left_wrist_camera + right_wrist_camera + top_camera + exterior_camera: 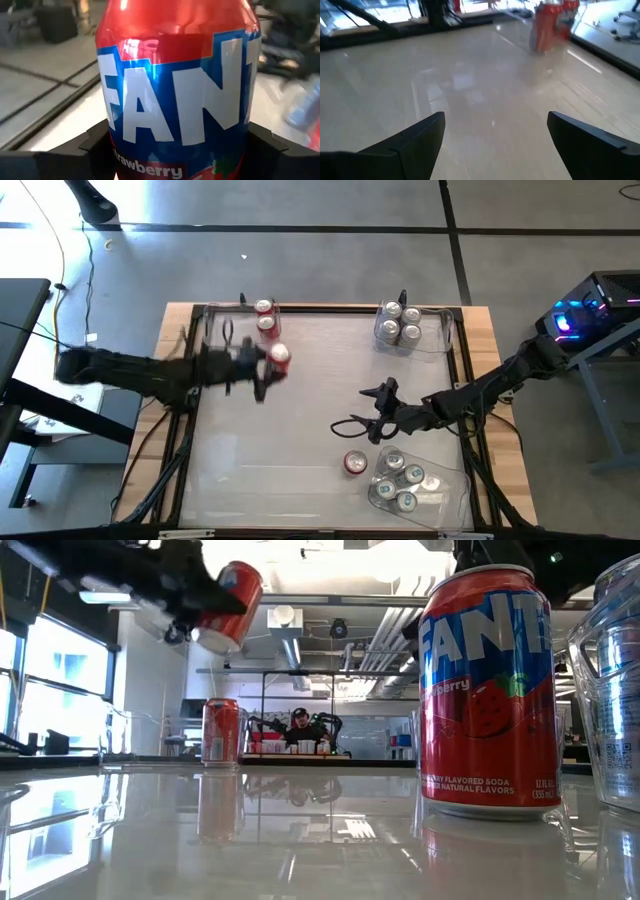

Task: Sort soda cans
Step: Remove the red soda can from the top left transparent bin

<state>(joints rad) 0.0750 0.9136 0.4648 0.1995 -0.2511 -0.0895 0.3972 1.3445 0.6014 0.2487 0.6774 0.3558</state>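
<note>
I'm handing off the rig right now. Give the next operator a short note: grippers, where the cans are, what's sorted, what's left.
Left gripper: shut on a red can, lifted off the table beside the far-left bin.
Right gripper: open, empty, over mid-table.
Done: two red cans in the far-left bin, four silver cans in the far-right bin, four cans in the near-right bin.
Left: place the held can; one red can stands loose beside the near-right bin.

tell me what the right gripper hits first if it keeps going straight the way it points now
Probably nothing close: the open right gripper points left across bare table. Its wrist view shows empty tabletop ahead, with the red cans near the far bin the first things roughly in line, though depth is unclear.
</note>
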